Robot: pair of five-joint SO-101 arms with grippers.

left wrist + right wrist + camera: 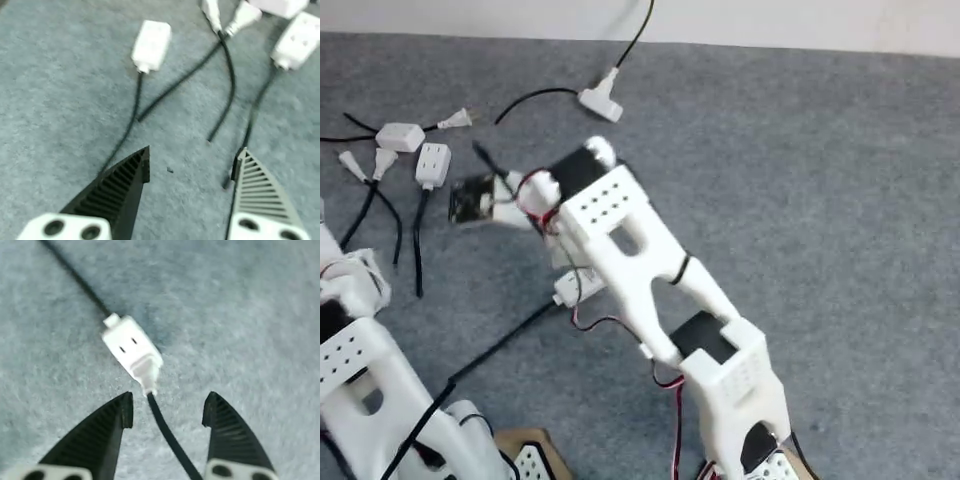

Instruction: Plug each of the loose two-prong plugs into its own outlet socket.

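In the right wrist view a white outlet socket [131, 350] with two slots lies on the grey carpet. Its black cord [167, 435] runs back between the fingers of my open right gripper [167, 405], which hovers just short of it. My left gripper [192, 160] is open above bare carpet, with nothing between its fingers. Beyond it lie a white connector [151, 45] on a black cord, two white plugs [244, 15] and a white outlet block [297, 45]. In the high view a two-prong plug [455, 121] lies by a white block [400, 136], with an outlet [431, 162] close by.
Another white outlet on a black cord [601, 102] lies at the back. A white connector [568, 287] sits under the right arm [630, 250]. Loose black cords [227, 75] cross the carpet at the left. The left arm [360, 350] stands at the front left corner.
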